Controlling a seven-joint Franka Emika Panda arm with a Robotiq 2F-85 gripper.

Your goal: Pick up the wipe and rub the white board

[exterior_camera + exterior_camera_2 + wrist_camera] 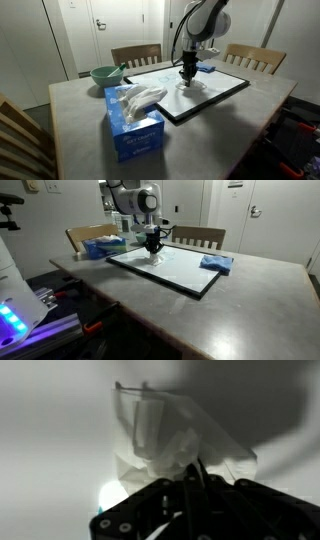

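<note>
**Entry: wipe-and-board station, seen from beside the table**

- **Wipe** [165, 435]: thin, crumpled and white. Its bunched end is pinched in the claw [192, 480], whose jaws are pressed together on it. The loose part fans out against the white board [215, 92], apparently touching it.
- **White board:** black-framed panel lying flat on the table [80, 105]. The claw stands upright over its middle portion, well away from a folded blue cloth [216, 264].
- **Step in hand:** the pick-up looks done, so I judge this to be the rubbing stage, at or near its start.
- **Next move calls for:** light downward pressure and sideways sweeps across the panel. The grip must stay firm so the soft tissue does not slip out, and the strokes should keep clear of the frame and the blue cloth.
- **Clearest in the wrist view:** the wipe itself and the grip on it.
- **Exterior views only:** the claw's place on the board, the tissue box [133, 125], the green bowl [105, 74] and the chairs. In these views the wipe is too small to judge contact.
</note>
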